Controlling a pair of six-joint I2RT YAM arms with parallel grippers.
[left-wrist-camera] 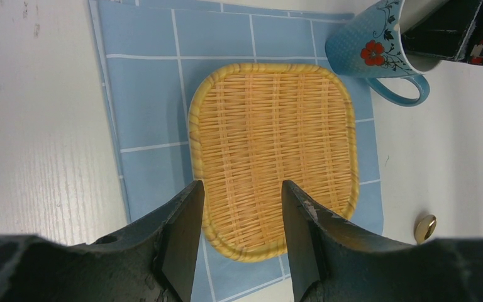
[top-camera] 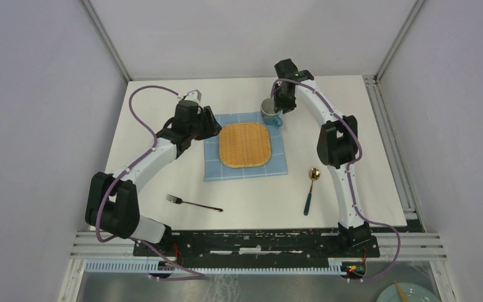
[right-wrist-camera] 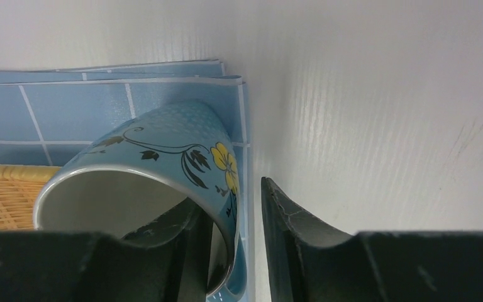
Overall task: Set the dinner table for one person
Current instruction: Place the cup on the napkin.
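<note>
right gripper [right-wrist-camera: 233, 201] straddles the rim of the flowered mug [right-wrist-camera: 163, 151] at the far right corner of the checked cloth [top-camera: 217, 167], jaws not yet pinching; closing off-centre could tip it onto the white dinner table [top-camera: 365, 107] beneath. left gripper [left-wrist-camera: 240, 185] hovers open over the wicker tray [top-camera: 245, 145] mid-cloth.

The dinner table [top-camera: 251, 195] is a plain matt white top, faintly streaked close up. The blue checked cloth [left-wrist-camera: 144, 82] looks thin, smooth and unshiny. The square tray [left-wrist-camera: 273, 157] is woven straw-coloured wicker — ribbed and rough. The mug [left-wrist-camera: 365, 44] is glazed ceramic, glossy, with printed flowers. The spoon [top-camera: 310, 192] has a bright golden metal bowl; the fork [top-camera: 195, 204] looks dark metal. The fingers [left-wrist-camera: 179, 239] of the left gripper [left-wrist-camera: 242, 189] are black and matt — scuffed along the edges.
</note>
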